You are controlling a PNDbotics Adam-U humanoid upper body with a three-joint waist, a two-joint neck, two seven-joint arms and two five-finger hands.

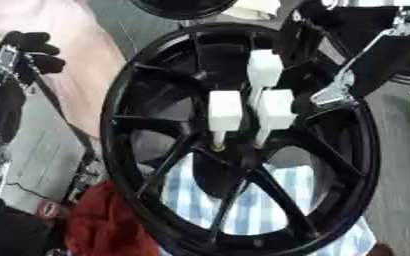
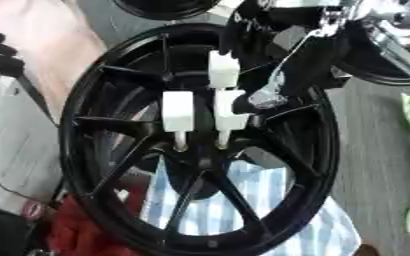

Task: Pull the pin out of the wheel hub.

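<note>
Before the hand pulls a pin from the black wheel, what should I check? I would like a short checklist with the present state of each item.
1. White block-headed pins seated in the hub of the black spoked wheel: ok, three visible.
2. Right hand near the pins: ok, it reaches over the rim from the upper right.
3. Fingers closed on a pin: cannot tell.
4. Left hand away from the pins: ok, at the left edge.
5. Blue checked cloth away from the pins: ok, it lies under the lower spokes.
</note>
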